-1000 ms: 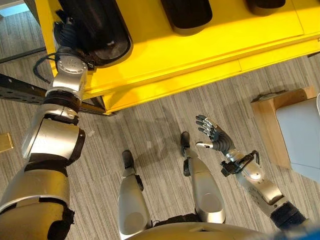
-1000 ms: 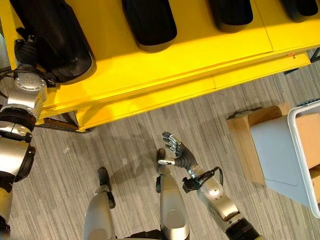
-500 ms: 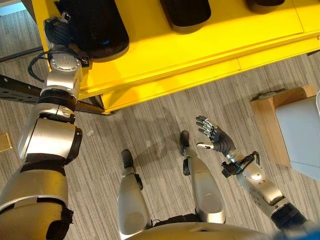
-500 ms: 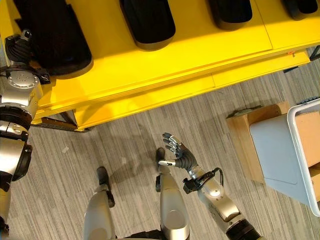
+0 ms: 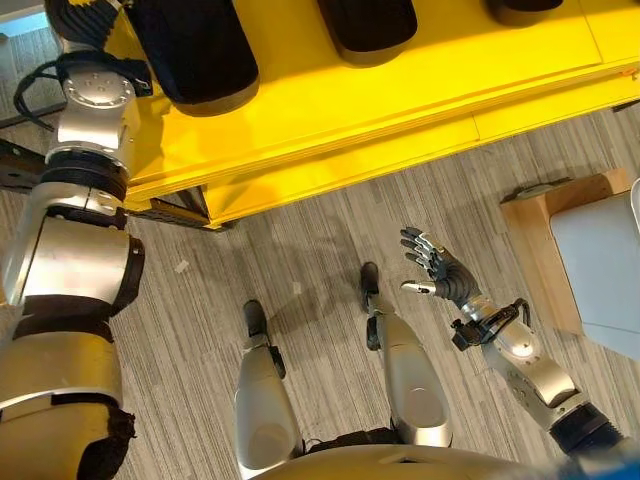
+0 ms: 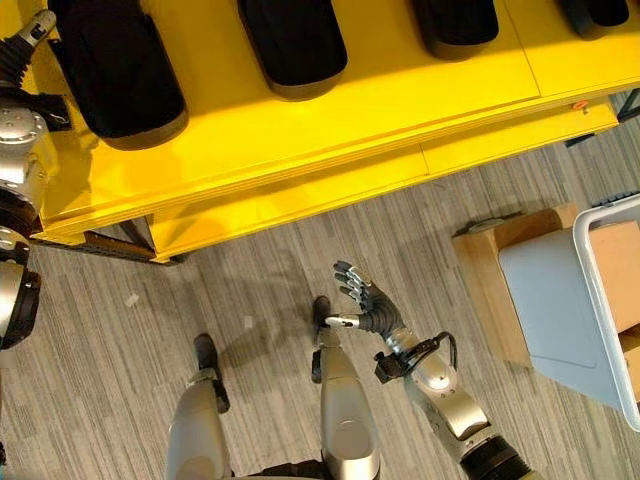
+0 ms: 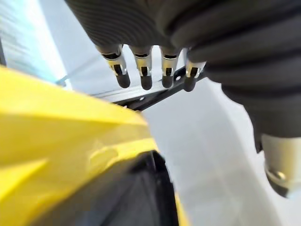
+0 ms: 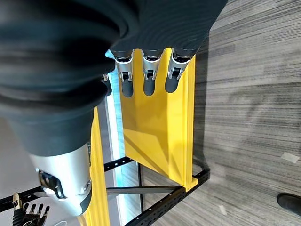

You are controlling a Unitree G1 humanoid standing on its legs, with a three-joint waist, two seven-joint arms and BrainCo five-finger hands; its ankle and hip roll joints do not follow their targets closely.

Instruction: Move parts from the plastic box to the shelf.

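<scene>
Plastic box (image 6: 610,300) at robot's right, on wooden stand (image 6: 490,275), well apart from yellow shelf (image 6: 330,120). Right hand (image 6: 368,305) nearer box, fingers spread, empty. Left hand (image 7: 155,70) at shelf's left end, fingers straight, empty.

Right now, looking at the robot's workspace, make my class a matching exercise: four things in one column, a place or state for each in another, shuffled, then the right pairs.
Things:
1. right hand
2. left hand
3. black parts
4. plastic box

Places or states:
A. lying in a row on the yellow shelf
B. on a wooden stand at the robot's right
C. open, empty, over the floor
D. raised at the shelf's left end

Pairs: 1-C, 2-D, 3-A, 4-B
</scene>
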